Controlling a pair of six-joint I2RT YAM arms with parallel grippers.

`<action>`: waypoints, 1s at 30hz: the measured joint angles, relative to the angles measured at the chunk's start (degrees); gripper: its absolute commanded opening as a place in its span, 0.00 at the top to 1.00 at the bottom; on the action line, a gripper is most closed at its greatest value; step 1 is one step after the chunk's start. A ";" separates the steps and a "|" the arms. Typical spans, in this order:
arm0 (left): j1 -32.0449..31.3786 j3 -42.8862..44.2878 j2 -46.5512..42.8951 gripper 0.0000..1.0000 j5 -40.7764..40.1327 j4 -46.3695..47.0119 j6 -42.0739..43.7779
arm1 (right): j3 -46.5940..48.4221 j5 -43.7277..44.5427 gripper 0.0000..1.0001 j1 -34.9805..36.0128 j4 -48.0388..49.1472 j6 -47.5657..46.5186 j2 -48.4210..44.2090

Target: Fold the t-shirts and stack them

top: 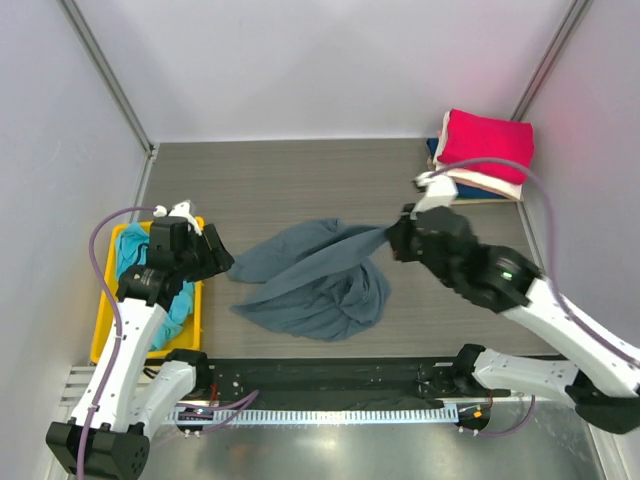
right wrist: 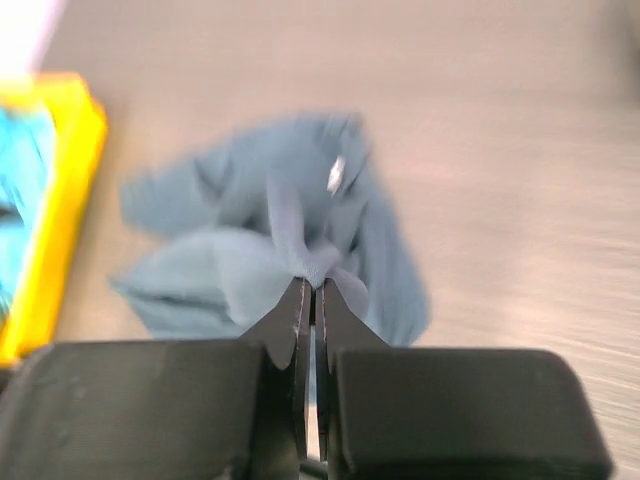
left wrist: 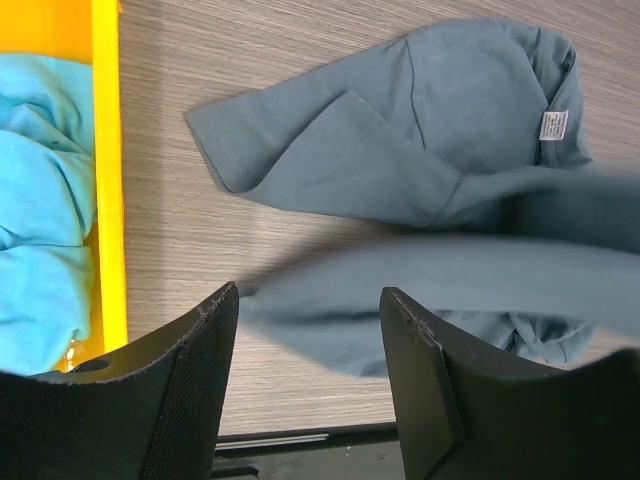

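Note:
The slate grey-blue t-shirt (top: 315, 280) lies crumpled mid-table, one edge stretched up to the right. My right gripper (top: 393, 238) is shut on that edge; in the right wrist view (right wrist: 314, 285) cloth bunches at the closed tips. My left gripper (top: 226, 264) is open and empty at the shirt's left edge; its fingers (left wrist: 200, 340) frame the shirt (left wrist: 420, 150) with its white label. The teal t-shirt (top: 135, 262) lies in the yellow bin, also in the left wrist view (left wrist: 40, 200). Crimson (top: 485, 140), cream (top: 495, 186) and navy (top: 438, 150) folded shirts are stacked at the far right.
The yellow plastic bin (top: 105, 320) sits at the table's left edge under my left arm, its rim also in the left wrist view (left wrist: 108, 170). A black rail (top: 330, 375) runs along the near edge. White walls close in the table on three sides.

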 measured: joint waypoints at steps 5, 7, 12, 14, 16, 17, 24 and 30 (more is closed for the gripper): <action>0.00 0.00 0.15 0.40 -0.07 -0.02 -0.44 | 2.73 10.73 0.99 -0.26 -9.05 1.90 -11.80; 0.00 0.00 0.68 0.41 -0.04 0.00 -1.64 | 0.28 13.33 0.99 -0.42 -12.33 3.91 -14.82; -1.22 -0.11 5.84 0.41 0.42 1.75 -5.77 | -7.54 16.33 0.99 -0.42 -19.74 10.97 -15.85; -2.80 -0.33 9.27 0.39 0.28 3.52 -7.39 | -9.68 17.31 0.99 -0.39 -21.77 13.94 -16.00; -4.55 -0.70 13.00 0.39 0.07 5.64 -8.72 | -10.82 17.97 0.99 -0.42 -22.58 15.65 -17.18; -5.27 -0.79 14.69 0.39 0.00 6.60 -9.16 | -11.19 18.12 0.99 -0.42 -22.64 16.20 -18.01; -11.41 1.33 32.92 0.39 -1.88 12.83 -11.69 | -11.52 17.59 0.99 -0.42 -22.25 17.22 -17.55; -12.85 1.92 39.15 0.34 -5.79 13.84 -14.16 | -13.68 15.15 0.99 -0.42 -19.82 17.33 -15.32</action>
